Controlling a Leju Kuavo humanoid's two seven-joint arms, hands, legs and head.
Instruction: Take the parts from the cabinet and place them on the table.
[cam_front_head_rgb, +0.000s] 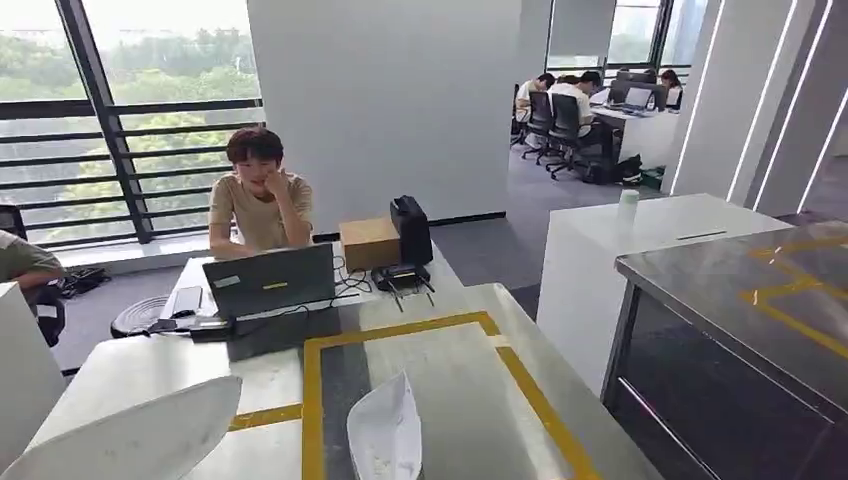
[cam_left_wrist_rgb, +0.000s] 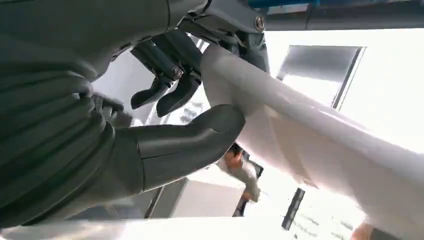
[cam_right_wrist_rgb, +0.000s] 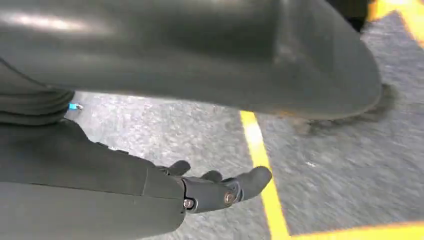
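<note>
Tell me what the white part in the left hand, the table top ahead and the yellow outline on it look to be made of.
White part: smooth, matte, curved shell, probably moulded plastic; the left hand grips it.
Table top: pale, glossy and reflective, possibly polished metal or laminate; I can't tell which.
Yellow outline: flat, straight-edged stripes, likely adhesive tape.

I count two white curved parts: one (cam_front_head_rgb: 125, 435) in my left hand (cam_left_wrist_rgb: 165, 100), one (cam_front_head_rgb: 386, 432) lying on the table (cam_front_head_rgb: 520, 330) inside the yellow tape outline. One laptop (cam_front_head_rgb: 270, 281), one cardboard box (cam_front_head_rgb: 369, 243) and one person (cam_front_head_rgb: 259, 200) sit close by. Far back, perhaps four people (cam_front_head_rgb: 575, 92) sit at desks, too small to count surely.
</note>
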